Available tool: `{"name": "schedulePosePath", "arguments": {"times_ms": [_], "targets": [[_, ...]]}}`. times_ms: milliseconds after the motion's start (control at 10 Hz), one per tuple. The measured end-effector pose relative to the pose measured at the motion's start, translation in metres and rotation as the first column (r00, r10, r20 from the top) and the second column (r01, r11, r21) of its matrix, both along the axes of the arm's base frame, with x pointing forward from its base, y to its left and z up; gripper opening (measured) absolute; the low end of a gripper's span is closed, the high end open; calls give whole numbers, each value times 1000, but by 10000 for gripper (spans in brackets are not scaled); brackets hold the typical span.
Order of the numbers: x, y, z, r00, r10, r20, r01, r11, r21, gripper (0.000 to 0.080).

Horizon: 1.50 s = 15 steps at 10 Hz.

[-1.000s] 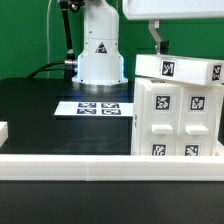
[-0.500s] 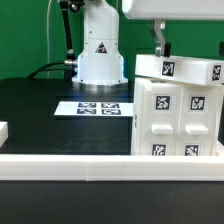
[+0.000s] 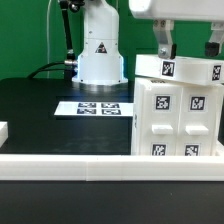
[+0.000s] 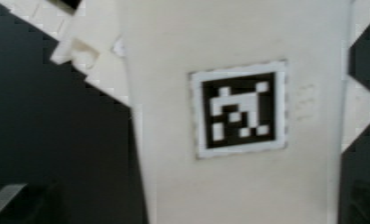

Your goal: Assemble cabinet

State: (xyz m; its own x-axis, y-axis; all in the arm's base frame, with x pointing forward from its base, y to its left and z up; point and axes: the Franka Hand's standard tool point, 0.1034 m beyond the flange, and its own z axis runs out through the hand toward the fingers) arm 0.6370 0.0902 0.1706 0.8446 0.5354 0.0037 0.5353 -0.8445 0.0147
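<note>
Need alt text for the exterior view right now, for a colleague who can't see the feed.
The gripper hangs just above the top of the white tagged cabinet at the exterior view's right, fingers spread, holding nothing visible. Behind, the marker board lies flat on the black table before the arm's white base.

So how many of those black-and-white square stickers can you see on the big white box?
8 in the exterior view: two seen edge-on, on the left side and top edge; two on the cabinet's top piece, at and; four on its front, at and. Other sides are hidden, so there may be more.
</note>
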Motion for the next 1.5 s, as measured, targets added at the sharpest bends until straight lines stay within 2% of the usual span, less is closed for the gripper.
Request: {"name": "schedulePosePath", "arguments": {"times_ms": [300, 700, 900, 1200, 1400, 1500], "targets": [[-6, 5, -6, 999, -33, -15, 33, 999, 0, 797], [-13, 1, -19, 999, -47, 0, 47, 999, -1, 797], [-13, 0, -20, 999, -54, -1, 54, 999, -1, 564], [-13, -1, -20, 997, -71, -1, 71, 997, -1, 564], [-13, -1, -20, 991, -134, -1, 134, 991, 1, 564], [-13, -1, -21, 973, -229, -1, 229, 973, 2, 564]]}}
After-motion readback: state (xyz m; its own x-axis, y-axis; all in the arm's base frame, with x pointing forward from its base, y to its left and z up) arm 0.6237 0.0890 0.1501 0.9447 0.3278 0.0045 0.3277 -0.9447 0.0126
